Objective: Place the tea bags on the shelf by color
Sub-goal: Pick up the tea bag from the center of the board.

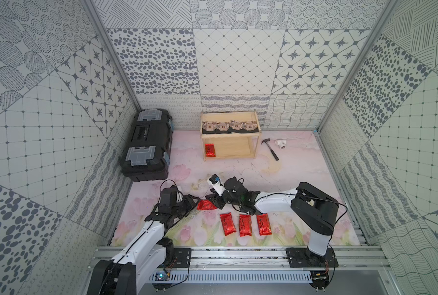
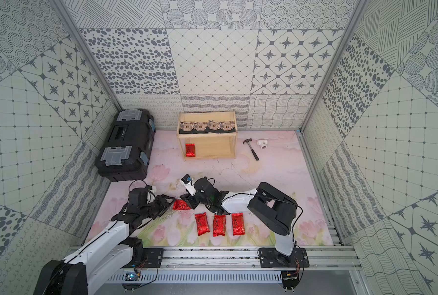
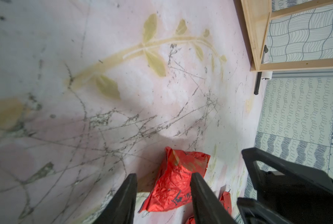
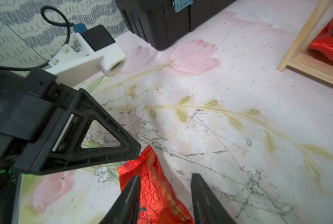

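Up close, the wrist views show what the top views hide: the left gripper (image 3: pixel 163 174) and the right gripper (image 4: pixel 166 175) each have jaws parted astride one red packet (image 1: pixel 207 205) on the table. Whether either pinches it, I cannot tell. Three more red packets (image 1: pixel 244 224) lie just beside. Farther off, the shelf (image 1: pixel 235 149) holds black packets (image 1: pixel 229 127) above and a lone red packet (image 1: pixel 210 150) below, with a toolbox (image 1: pixel 146 145) and a hammer (image 1: pixel 272 151) flanking it.

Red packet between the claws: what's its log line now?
left gripper, right gripper: jaws apart astride red tea bag | shelf lower tier: one red bag | three red bags waiting
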Motion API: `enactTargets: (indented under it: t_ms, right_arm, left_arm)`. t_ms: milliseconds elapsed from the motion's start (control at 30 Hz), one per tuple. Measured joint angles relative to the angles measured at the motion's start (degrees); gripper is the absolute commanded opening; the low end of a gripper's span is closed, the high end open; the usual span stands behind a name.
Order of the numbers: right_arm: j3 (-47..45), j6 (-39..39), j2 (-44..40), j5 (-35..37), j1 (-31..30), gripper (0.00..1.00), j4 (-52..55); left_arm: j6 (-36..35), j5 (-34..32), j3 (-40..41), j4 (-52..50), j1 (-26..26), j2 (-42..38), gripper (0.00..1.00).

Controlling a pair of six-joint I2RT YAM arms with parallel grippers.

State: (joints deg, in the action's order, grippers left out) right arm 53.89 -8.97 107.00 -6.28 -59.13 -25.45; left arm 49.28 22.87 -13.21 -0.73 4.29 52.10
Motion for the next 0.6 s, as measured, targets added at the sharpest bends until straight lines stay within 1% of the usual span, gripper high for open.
enactTargets:
  t_ms: [67, 167, 467, 600]
  right_arm:
    - [0.00, -0.59, 0.66, -0.70, 0.02, 0.35, -0.59]
    - [0.00, -1.14, 1.70, -1.44, 0.02, 0.34, -1.51]
    - [-1.05, -2.19, 3.85, -2.01, 0.02, 0.34, -3.32]
    - [-2.60, -2.23, 3.89, -1.64, 0.09, 0.34, -3.61]
  left_arm:
    - [0.02, 0.00, 0.15, 0.59, 0.00, -0.26, 0.46]
    - [0.15, 0.02, 0.70, 1.68, 0.00, -0.37, 0.45]
    - [0.70, 0.33, 2.29, 3.43, 0.00, 0.02, 0.44]
    - [1.09, 0.76, 3.21, 4.37, 0.02, 0.44, 0.42]
